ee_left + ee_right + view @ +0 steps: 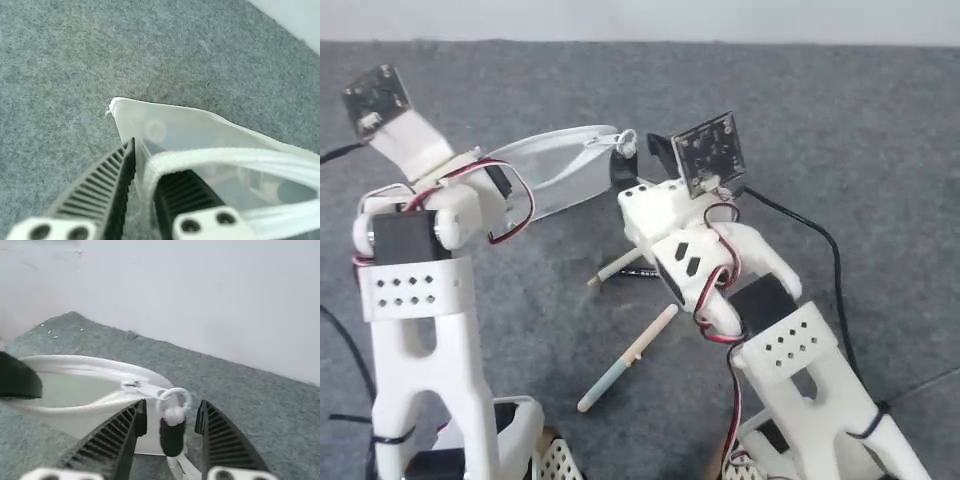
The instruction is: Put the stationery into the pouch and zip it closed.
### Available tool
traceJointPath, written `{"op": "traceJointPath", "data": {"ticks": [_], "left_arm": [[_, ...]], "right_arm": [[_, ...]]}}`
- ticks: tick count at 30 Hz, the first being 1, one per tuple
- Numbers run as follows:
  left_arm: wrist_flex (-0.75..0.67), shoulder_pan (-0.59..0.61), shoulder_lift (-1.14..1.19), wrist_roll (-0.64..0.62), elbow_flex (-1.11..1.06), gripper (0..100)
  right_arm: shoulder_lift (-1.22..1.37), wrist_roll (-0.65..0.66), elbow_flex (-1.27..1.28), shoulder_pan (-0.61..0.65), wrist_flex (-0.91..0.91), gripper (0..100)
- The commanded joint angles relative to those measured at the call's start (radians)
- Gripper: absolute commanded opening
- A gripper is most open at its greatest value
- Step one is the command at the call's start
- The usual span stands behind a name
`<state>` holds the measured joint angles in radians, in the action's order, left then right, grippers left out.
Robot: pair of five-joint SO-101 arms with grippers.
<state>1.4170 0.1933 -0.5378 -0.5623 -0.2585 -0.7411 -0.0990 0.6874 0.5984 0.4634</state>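
Note:
A clear pouch [560,170] with a white zip is held up off the grey mat, its mouth gaping. My left gripper [142,160] is shut on the pouch's [200,135] end, pinching the zip edge between its ribbed fingers [112,187]. At the other end my right gripper [172,410] is open, its fingers either side of the zipper pull [172,432], a black tab with a white bead and ring. In the high view the right gripper [640,152] sits at the pouch's right end. Three pens lie on the mat: a beige one, a black one [620,268] and a beige and pale blue one [626,360].
Grey felt mat [880,120] covers the table, with a pale wall [200,290] behind it. Both arm bases [430,380] stand at the near edge, and a black cable [825,245] runs along the right arm. The pens lie between the two arms.

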Motion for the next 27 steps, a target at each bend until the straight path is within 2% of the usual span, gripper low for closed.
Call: {"op": "traceJointPath", "data": {"ticks": [1, 6, 12, 18, 22, 27], "left_arm": [[-0.041, 0.009, -0.008, -0.017, 0.027, 1], [-0.041, 0.009, -0.008, -0.017, 0.027, 1], [-0.041, 0.009, -0.008, -0.017, 0.025, 1], [-0.063, 0.014, -0.009, -0.017, 0.005, 1], [-0.063, 0.072, -0.011, -0.018, 0.007, 1], [-0.060, 0.129, -0.014, -0.018, 0.008, 1]], "right_arm": [[-0.036, -0.014, -0.068, -0.050, 0.007, 16.3], [0.062, -0.031, -0.124, -0.065, 0.051, 16.3], [0.288, -0.199, -0.377, -0.133, 0.277, 16.3], [0.536, -0.333, -0.578, -0.162, 0.423, 16.3], [0.659, -0.454, -0.672, -0.177, 0.484, 16.3], [0.791, -0.529, -0.773, -0.173, 0.579, 16.3]]}}
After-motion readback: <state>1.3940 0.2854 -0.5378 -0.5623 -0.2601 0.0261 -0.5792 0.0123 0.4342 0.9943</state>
